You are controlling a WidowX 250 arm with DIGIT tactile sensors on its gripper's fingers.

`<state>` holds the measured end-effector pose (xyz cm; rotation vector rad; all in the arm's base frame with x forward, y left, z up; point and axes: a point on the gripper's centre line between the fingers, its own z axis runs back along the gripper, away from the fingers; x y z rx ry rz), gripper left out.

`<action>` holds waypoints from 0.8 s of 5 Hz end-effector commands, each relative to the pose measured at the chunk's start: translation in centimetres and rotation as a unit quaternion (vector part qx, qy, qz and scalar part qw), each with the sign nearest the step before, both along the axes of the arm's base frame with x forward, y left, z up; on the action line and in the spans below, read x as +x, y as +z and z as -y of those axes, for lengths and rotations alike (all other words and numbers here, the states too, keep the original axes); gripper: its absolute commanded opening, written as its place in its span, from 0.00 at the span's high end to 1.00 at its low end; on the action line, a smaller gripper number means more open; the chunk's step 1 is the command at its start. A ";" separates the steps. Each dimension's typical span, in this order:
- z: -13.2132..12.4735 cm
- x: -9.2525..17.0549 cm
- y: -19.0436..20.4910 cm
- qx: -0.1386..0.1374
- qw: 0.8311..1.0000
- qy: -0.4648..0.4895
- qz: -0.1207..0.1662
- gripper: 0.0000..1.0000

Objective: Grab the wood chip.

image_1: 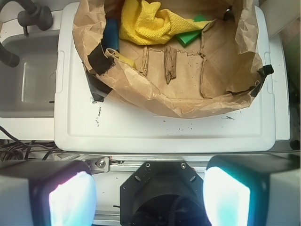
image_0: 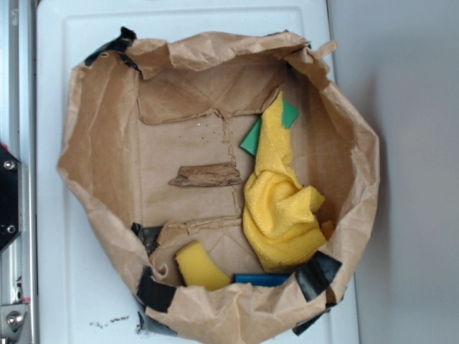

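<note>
**A:** What is closest to you in the wrist view?

**B:** You see your gripper at the very bottom. Its two fingers are spread wide apart, and nothing is between them. They glow pale and blurry.

**A:** What comes after that?

**B:** You see a white tray, flat and plain. To its left is a grey sink. On the tray sits a brown paper bag, torn open and crumpled, with black tape on its rim.

**A:** Where is the wood chip?

**B:** The wood chip lies flat on the paper floor of the bag, near the middle. It is well away from your gripper. In the exterior view you see the wood chip just left of a yellow cloth.

**A:** What else is in the bag?

**B:** A green piece peeks out from under the cloth. A yellow sponge leans near the taped edge, and a blue thing lies just beside it.
</note>
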<state>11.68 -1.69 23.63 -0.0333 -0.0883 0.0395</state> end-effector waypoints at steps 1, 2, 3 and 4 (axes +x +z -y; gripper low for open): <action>0.0 0.0 0.0 0.000 1.000 0.000 0.000 0.00; -1.0 -5.0 1.3 -0.021 1.000 0.002 0.002 0.00; -1.0 -5.0 1.3 -0.021 1.000 0.002 0.002 0.00; -1.0 -5.0 1.3 -0.021 1.000 0.002 0.002 0.00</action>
